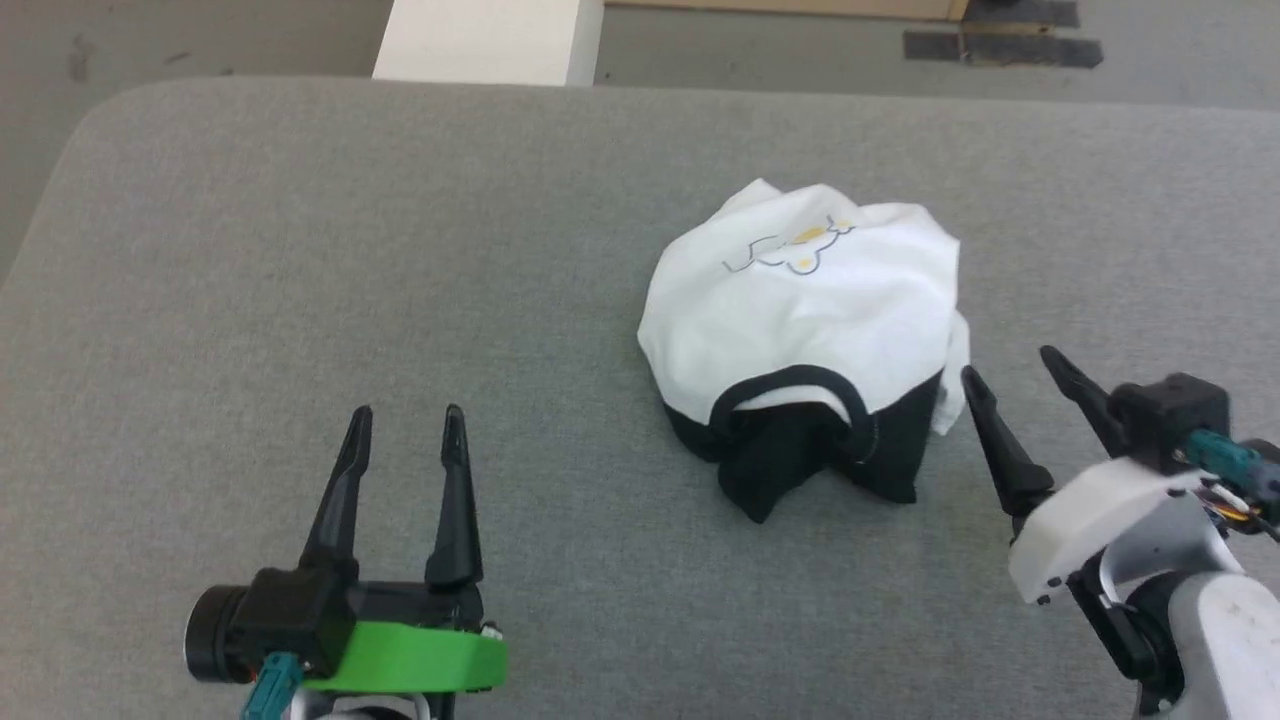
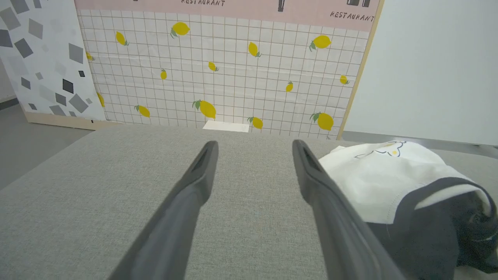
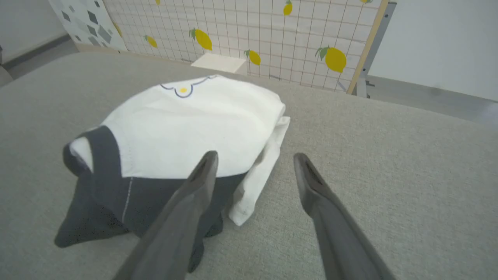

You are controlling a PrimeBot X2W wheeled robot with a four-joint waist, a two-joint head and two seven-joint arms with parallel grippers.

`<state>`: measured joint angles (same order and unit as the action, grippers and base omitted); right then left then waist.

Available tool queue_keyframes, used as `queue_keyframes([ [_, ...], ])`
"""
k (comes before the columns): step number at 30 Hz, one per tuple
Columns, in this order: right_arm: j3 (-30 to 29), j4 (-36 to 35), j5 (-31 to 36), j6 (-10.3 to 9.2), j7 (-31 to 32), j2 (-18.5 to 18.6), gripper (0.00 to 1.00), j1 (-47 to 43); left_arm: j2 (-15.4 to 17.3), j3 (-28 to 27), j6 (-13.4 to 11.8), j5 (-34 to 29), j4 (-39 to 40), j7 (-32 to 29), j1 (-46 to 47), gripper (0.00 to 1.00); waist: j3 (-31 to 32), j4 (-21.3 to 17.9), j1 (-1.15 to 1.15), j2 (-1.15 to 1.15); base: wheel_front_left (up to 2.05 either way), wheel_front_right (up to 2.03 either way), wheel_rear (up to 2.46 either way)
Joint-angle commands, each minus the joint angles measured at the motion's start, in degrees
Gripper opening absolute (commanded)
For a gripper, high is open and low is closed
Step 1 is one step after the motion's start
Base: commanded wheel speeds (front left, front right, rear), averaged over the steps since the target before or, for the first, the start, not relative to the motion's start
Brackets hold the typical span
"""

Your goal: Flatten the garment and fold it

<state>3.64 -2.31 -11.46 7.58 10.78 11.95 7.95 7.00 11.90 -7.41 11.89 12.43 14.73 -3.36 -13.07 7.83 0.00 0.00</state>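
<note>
Head view showed the shirt (image 1: 800,320) bunched into a rounded heap on the grey table (image 1: 400,250), right of centre in the frame. Its sleeves and hem were folded under and could not be traced. The small yellow-and-blue print sat creased near the heap's upper edge, only partly readable. A black-trimmed opening and a wad of black cloth faced the lower edge of the frame. The heap was barely longer from top to bottom than across, so no clear long axis showed.

The left arm's fingers (image 1: 340,500) stood at the lower left, well apart from the shirt, spread moderately wide with nothing between them; the arm behind them was cut off by the bottom edge. The right arm's fingers (image 1: 1005,450) sat at the lower right, just beside the shirt's right edge, likewise parted and holding nothing; whether the nearer tip touched the cloth could not be told.

From the left wrist, one finger (image 2: 342,233) covered part of the shirt (image 2: 373,182), which ran off the frame's right edge. From the right wrist, the left-hand finger (image 3: 186,202) overlapped the shirt's (image 3: 186,128) black part. A white flap trailed onto the table beside it.
</note>
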Motion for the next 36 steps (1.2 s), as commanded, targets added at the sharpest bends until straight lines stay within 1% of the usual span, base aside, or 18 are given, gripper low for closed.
queue_keyframes([
  [1, 1.10, 1.28, -0.53, -0.09, 1.21, 1.29, 1.00, 1.77, -0.63, -0.34, 0.79, -0.63, -0.58, 0.27, 1.37, 1.00, -3.12, 2.58, 0.00, 0.00, 0.00, 0.00, 0.00],
  [5, 3.59, 5.22, -2.22, -0.09, 3.53, 3.05, 1.00, 4.43, -2.01, -0.69, 2.33, -1.16, -1.48, 0.27, 2.53, 1.00, -4.92, 3.93, 0.00, 0.00, 0.00, 0.00, 0.00],
  [9, 6.40, 8.52, -3.35, -0.09, 4.09, 4.16, 1.00, 7.07, -2.99, -0.85, 3.47, -1.49, -2.10, 0.27, 3.47, 1.00, -6.03, 5.02, 0.00, 0.00, 0.00, 0.00, 0.00],
  [14, 9.49, 12.51, -4.26, -0.09, 3.84, 4.33, 1.00, 9.96, -3.63, -0.95, 4.32, -1.92, -2.74, 0.27, 4.00, 1.00, -6.78, 5.69, 0.00, 0.00, 0.00, 0.00, 0.00],
  [15, 9.81, 13.70, -4.51, -0.09, 3.95, 4.11, 0.93, 10.39, -3.72, -0.91, 4.48, -1.97, -2.91, 0.27, 4.09, 1.00, -6.88, 5.78, 0.00, 0.00, 0.00, 0.00, 0.00],
  [16, 10.10, 14.70, -4.60, -0.09, 4.17, 3.93, 0.65, 10.69, -3.78, -0.87, 4.59, -2.00, -3.08, 0.27, 4.19, 1.00, -6.92, 5.84, 0.00, 0.00, 0.00, 0.00, 0.00],
  [17, 10.46, 15.80, -4.65, -0.09, 4.22, 3.71, 0.24, 11.06, -3.85, -0.84, 4.69, -2.03, -3.29, 0.27, 4.31, 1.00, -6.94, 5.88, 0.00, 0.00, 0.00, 0.00, 0.00],
  [18, 10.53, 16.54, -4.64, -0.09, 3.99, 3.49, 0.00, 11.36, -3.89, -0.82, 4.74, -2.05, -3.45, 0.27, 4.40, 1.00, -6.91, 5.87, 0.00, 0.00, 0.00, 0.00, 0.00],
  [22, 8.34, 18.43, -4.24, -0.09, 1.50, 2.41, 0.00, 12.27, -4.02, -0.86, 4.81, -2.03, -4.30, 0.27, 4.40, 1.00, -5.75, 5.58, 0.00, 0.00, 0.00, 0.00, 0.00],
  [26, 3.99, 17.01, -3.24, -0.09, -0.72, 3.52, 0.00, 12.61, -4.07, -1.35, 4.67, -2.10, -4.91, 0.27, 3.46, 1.00, -3.06, 5.04, 0.00, 0.00, 0.00, 0.00, 0.00],
  [32, -4.56, 10.25, -1.03, -0.09, -0.79, 6.98, 0.00, 11.67, -4.10, -2.33, 4.84, -2.32, -5.43, 0.27, 1.08, 1.00, 1.98, 4.42, 0.00, 0.00, 0.00, 0.00, 0.00],
  [36, -8.18, 3.43, 0.17, -0.09, 2.14, 8.68, 0.00, 10.71, -4.11, -2.87, 5.03, -2.51, -5.50, 0.27, -0.81, 1.00, 4.46, 4.03, 0.00, 0.00, 0.00, 0.00, 0.00],
])
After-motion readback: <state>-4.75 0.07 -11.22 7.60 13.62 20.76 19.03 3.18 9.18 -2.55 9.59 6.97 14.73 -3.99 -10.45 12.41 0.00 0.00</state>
